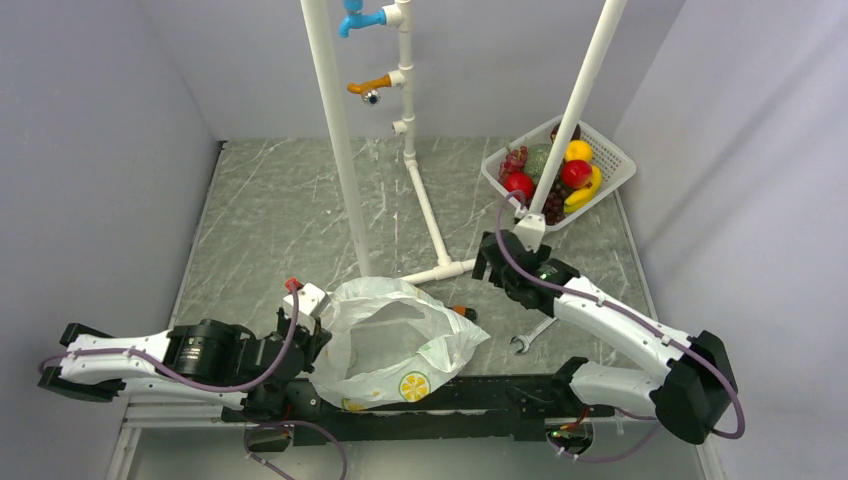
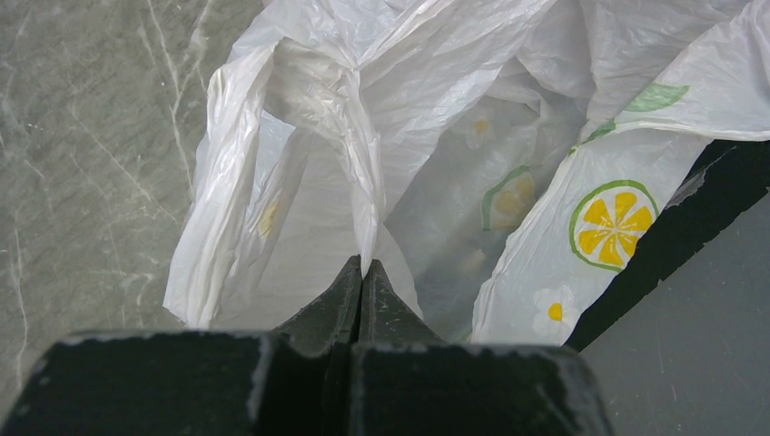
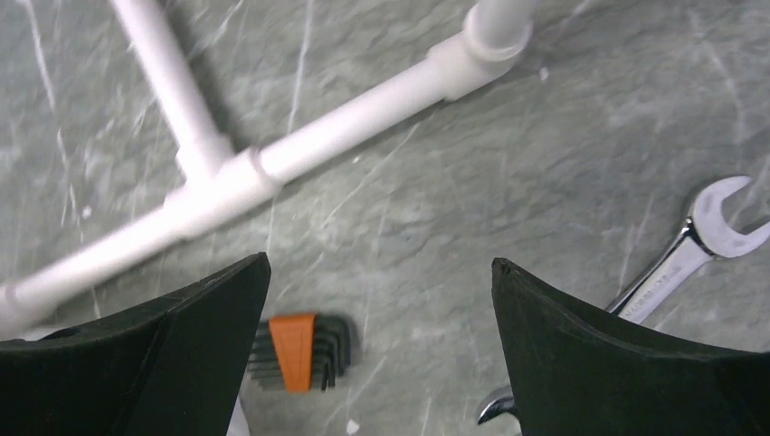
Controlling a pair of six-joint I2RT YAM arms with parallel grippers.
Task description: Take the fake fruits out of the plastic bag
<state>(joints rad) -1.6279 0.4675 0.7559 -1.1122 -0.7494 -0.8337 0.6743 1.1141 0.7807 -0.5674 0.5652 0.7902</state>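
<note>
The plastic bag [image 1: 395, 345] sits crumpled at the near edge of the marbled table [image 1: 270, 220], its mouth gaping upward and a printed lemon slice facing the arm bases. The left gripper [image 2: 363, 272] comes in from the bag's left side. Its fingers are pressed together with a twisted fold of the bag's thin film pinched between them, and the film rises from their tips.

The right gripper [image 3: 380, 262] hangs just off the bag's right side and a little beyond it, with its fingers spread wide and nothing between them. Below it on the table, just to the right of the bag, lie a set of hex keys [image 3: 300, 350] in an orange holder and an open-ended wrench [image 3: 690, 250]. A white pipe frame [image 1: 440, 270] stands directly behind the bag, and one of its foot joints lies close to the bag's far rim.

The fake fruits [image 1: 560, 175] are well away from the bag, beyond it to the right, heaped in a white lattice basket [image 1: 612, 160]. There I can pick out two red apples [image 1: 519, 184], a banana [image 1: 585, 192], a yellow-orange round fruit [image 1: 578, 151] and a light red grape bunch [image 1: 512, 160]. Alongside them are a green melon [image 1: 540, 160] and dark purple grapes [image 1: 553, 205].
</note>
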